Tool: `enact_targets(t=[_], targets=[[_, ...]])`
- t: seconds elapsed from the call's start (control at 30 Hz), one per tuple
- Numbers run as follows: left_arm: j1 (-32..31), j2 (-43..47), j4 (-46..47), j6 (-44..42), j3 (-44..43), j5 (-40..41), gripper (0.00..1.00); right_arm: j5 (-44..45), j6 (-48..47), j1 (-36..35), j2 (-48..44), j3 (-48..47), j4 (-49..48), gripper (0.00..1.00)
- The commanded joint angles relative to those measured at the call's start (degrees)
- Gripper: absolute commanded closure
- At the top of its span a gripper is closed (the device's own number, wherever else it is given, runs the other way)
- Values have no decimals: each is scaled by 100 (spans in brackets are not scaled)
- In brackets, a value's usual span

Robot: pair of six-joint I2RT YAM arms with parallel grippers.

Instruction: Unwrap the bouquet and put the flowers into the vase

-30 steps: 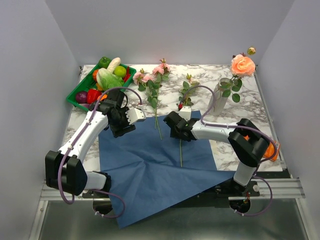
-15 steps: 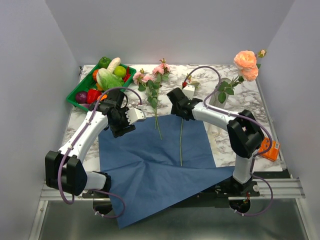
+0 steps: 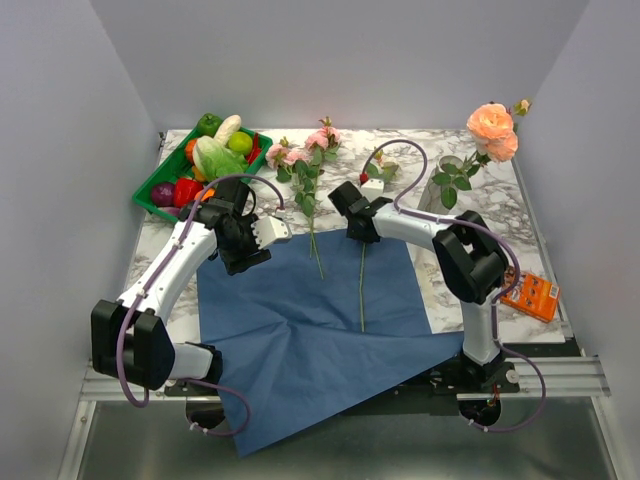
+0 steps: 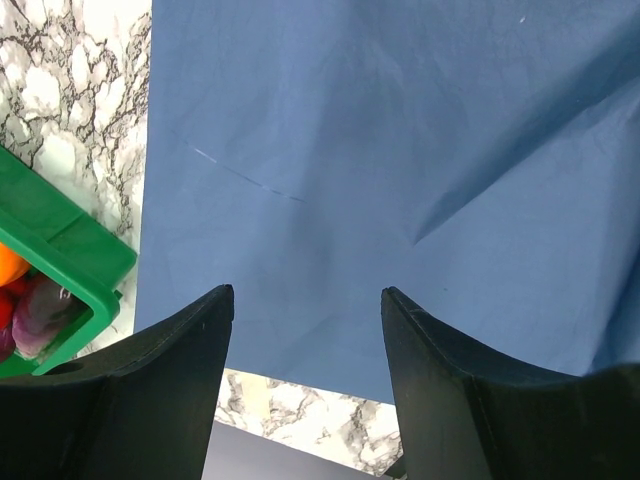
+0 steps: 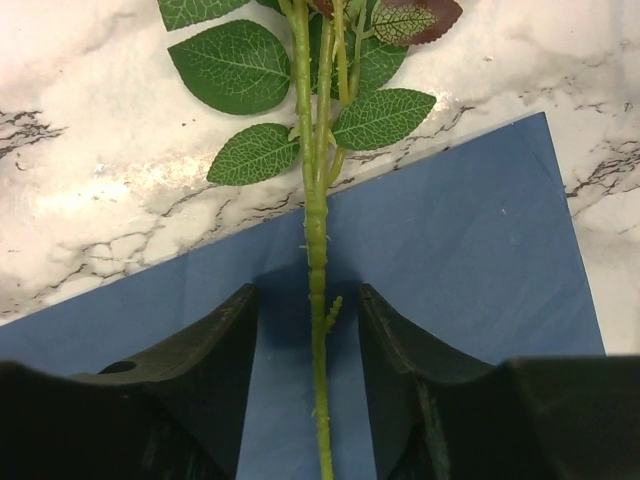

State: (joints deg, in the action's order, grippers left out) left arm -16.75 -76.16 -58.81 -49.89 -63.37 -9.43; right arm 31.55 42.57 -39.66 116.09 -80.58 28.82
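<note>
The bouquet lies undone: its blue paper (image 3: 290, 310) is spread flat and the flowers are loose. A pink-rose spray (image 3: 300, 158) lies at the back. One thin green stem (image 3: 362, 285) runs from the paper up to leaves and a yellowish bud. My right gripper (image 3: 352, 208) is open and straddles that stem (image 5: 316, 230), with a gap on each side of it between the fingers (image 5: 232, 345). The pale vase (image 3: 438, 190) at the back right holds peach roses (image 3: 492, 125). My left gripper (image 3: 250, 250) hangs open and empty over the blue paper (image 4: 350, 150).
A green tray (image 3: 150, 205) of vegetables and fruit stands at the back left, and its corner (image 4: 60, 240) shows in the left wrist view. An orange box (image 3: 535, 295) lies at the right table edge. The paper's near corner hangs over the front edge.
My right gripper has moved from farther down the stem to the upper stem by the leaves, and its jaws have narrowed. The left arm has stayed still.
</note>
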Motion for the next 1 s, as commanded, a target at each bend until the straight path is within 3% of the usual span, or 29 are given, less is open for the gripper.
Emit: enact_targets(t=[0.0, 0.43, 0.97], targets=[[-21, -57, 27, -21, -26, 82, 31, 185, 50, 2, 238, -160, 168, 55], [-21, -92, 53, 5, -35, 82, 32, 351, -196, -235, -164, -46, -245, 99], [-21, 119, 89, 23, 79, 29, 32, 2029, -1882, -1131, -1958, 797, -1809, 100]])
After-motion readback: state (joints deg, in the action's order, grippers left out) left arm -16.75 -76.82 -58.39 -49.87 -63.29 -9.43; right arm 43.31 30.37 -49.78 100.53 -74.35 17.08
